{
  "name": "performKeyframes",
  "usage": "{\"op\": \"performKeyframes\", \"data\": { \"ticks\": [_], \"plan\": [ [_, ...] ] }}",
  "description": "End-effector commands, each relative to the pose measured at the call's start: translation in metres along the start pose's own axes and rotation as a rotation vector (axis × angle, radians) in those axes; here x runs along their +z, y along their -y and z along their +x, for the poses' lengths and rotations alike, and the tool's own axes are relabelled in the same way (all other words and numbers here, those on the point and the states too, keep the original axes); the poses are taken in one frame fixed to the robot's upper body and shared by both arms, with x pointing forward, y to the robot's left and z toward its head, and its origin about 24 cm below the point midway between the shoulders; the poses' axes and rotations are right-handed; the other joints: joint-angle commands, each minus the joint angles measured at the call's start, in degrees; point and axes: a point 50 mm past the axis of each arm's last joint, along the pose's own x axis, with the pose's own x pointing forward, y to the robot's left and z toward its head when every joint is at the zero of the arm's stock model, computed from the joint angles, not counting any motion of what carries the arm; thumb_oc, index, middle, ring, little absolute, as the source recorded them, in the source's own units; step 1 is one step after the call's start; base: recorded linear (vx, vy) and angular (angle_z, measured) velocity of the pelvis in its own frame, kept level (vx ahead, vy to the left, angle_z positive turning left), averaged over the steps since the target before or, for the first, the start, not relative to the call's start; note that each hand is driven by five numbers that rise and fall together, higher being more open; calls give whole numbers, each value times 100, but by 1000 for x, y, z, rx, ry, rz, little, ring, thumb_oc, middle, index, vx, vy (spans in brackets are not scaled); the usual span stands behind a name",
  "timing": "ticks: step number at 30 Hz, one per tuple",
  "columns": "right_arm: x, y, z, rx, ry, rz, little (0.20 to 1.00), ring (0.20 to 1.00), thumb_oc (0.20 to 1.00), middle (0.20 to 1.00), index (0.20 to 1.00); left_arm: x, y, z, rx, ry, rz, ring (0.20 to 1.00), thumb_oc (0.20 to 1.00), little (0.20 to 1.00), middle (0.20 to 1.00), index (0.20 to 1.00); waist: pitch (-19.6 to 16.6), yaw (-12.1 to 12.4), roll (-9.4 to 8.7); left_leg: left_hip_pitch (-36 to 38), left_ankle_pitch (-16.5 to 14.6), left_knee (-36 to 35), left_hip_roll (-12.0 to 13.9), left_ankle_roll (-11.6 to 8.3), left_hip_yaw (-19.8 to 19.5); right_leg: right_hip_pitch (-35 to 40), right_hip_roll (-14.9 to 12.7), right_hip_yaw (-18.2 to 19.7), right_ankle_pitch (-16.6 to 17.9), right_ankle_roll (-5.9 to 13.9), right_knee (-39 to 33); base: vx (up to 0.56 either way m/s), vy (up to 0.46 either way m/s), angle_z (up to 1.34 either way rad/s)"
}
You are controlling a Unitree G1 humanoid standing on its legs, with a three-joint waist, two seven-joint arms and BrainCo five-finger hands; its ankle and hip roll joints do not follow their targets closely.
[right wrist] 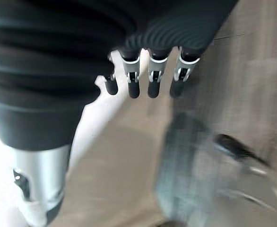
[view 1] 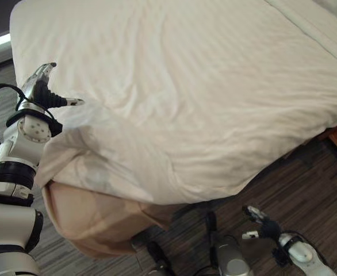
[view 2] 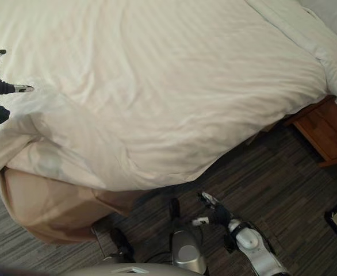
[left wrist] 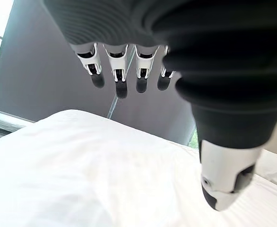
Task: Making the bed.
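Apparently the corner is the job now: the white duvet (view 1: 174,86) covers most of the bed, but its near-left corner lies rumpled, baring the tan bed skirt (view 1: 94,221). To do it well, I'd pinch that corner's edge and draw it outward and down until the folds flatten. Left hand (view 1: 42,86) hovers just over the rumpled corner, fingers straight, thumb out, holding nothing. Right hand (view 1: 261,225) hangs low above the floor (view 1: 306,178), fingers relaxed, empty.

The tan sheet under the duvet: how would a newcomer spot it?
Start from the white duvet covering the bed. At the near corner, below the left hand, the duvet's edge is bunched, baring the tan sheet. It alone is beige, hanging towards the floor.
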Motion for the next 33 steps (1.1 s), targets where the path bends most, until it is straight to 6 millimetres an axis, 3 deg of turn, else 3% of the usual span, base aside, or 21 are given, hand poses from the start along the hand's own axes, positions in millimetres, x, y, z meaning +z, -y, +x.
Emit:
{"op": "performKeyframes", "data": {
  "ticks": [1,2,3,4,5,6,12,20,26,27,28,29,33],
  "plan": [
    [13,9,0,-34,72,-12,1000,1000,1000,1000,1000,1,-57,10,154,-14,-28,1000,1000,1000,1000,1000,96,71,66,64,-538,81,58,-1,-258,-2,-421,122,-704,715,102,57,7,6],
    [9,13,-5,-21,46,-6,1000,1000,1000,1000,1000,24,-102,14,246,73,48,1000,1000,1000,1000,1000,55,20,200,97,-663,81,69,-41,-310,30,-415,157,-789,774,96,0,0,0],
    [10,12,-4,-24,54,6,1000,1000,1000,1000,1000,30,-106,16,250,83,54,1000,1000,1000,1000,1000,99,45,115,37,-528,81,67,-9,-262,-26,-420,118,-691,725,100,-20,-30,0],
    [8,10,-9,-65,69,72,1000,1000,1000,1000,1000,34,-113,5,271,162,94,1000,1000,1000,1000,1000,158,182,45,-20,-511,81,70,-12,-322,-43,-442,72,-690,718,108,0,0,0],
    [8,10,-9,-63,66,68,1000,1000,1000,1000,1000,32,-112,4,270,158,93,1000,1000,1000,1000,1000,127,171,90,33,-644,81,74,-45,-378,12,-437,103,-789,767,101,-52,-42,5],
    [5,5,-6,-66,56,87,1000,1000,1000,1000,1000,30,-97,-2,259,175,102,1000,1000,1000,1000,1000,241,175,25,-61,-491,81,78,-10,-347,-74,-437,65,-691,703,121,-33,-18,10],
    [9,6,2,-64,69,94,1000,1000,1000,1000,1000,13,-80,-1,241,82,117,1000,1000,1000,1000,1000,599,143,-73,-263,-403,81,135,-17,-407,-282,-437,95,-633,678,148,-78,-36,8],
    [10,3,4,-46,70,100,1000,1000,1000,1000,1000,11,-73,4,203,42,129,1000,1000,1000,1000,1000,771,162,-102,-419,-464,81,178,-69,-462,-424,-451,87,-667,746,148,-15,-9,1],
    [12,3,5,-47,82,132,1000,1000,1000,1000,1000,17,-83,9,214,39,139,1000,1000,1000,1000,1000,879,181,-95,-678,-383,81,218,-95,-530,-621,-475,32,-598,766,126,-37,-20,0],
    [12,2,6,-42,82,133,1000,1000,1000,1000,1000,17,-82,9,207,39,137,909,909,909,909,909,873,182,-95,-689,-380,81,226,-98,-536,-631,-478,28,-598,763,125,0,0,0],
    [12,2,6,-42,82,133,1000,1000,1000,1000,1000,17,-82,9,207,39,137,909,909,909,909,909,872,181,-95,-690,-380,81,226,-98,-537,-632,-478,28,-598,763,125,0,0,0],
    [12,-1,8,-27,81,135,1000,1000,1000,1000,1000,13,-72,8,177,25,132,200,200,200,200,200,859,186,-102,-703,-373,81,240,-109,-539,-636,-477,4,-601,759,122,0,0,0],
    [10,-3,9,-24,69,137,1000,1000,1000,1000,1000,13,-36,2,85,42,69,200,200,200,200,200,835,236,-102,-628,-422,81,232,-110,-568,-554,-500,-19,-634,737,109,0,0,0]
  ]
}}
